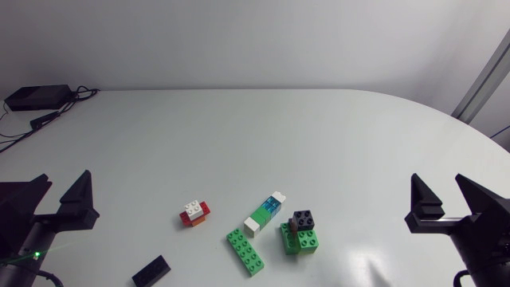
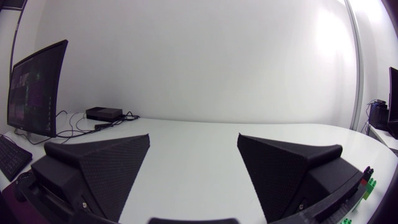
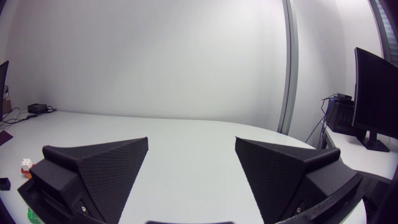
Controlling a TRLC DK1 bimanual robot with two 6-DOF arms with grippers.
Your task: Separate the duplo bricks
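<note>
Between two open grippers: bricks lying inward, nothing held

Over the table, the head view is showing the left gripper [image 1: 62,191] and the right gripper [image 1: 439,191] at the side edges, both gaping wide and gripping nothing. The red-and-white stack [image 1: 194,212] is sitting nearer the left arm, the green-and-black stack [image 1: 301,233] nearer the right. Between them the white-blue-green column [image 1: 265,214] is lying on its side, its long axis running diagonally, with the long green brick [image 1: 245,251] just beside it.

From the left wrist, a green brick [image 2: 370,185], possibly the long one, is peeking out beside one finger, outside the gap.

From the right wrist, the red-and-white stack is showing well off to the side, again outside the gap.
</note>
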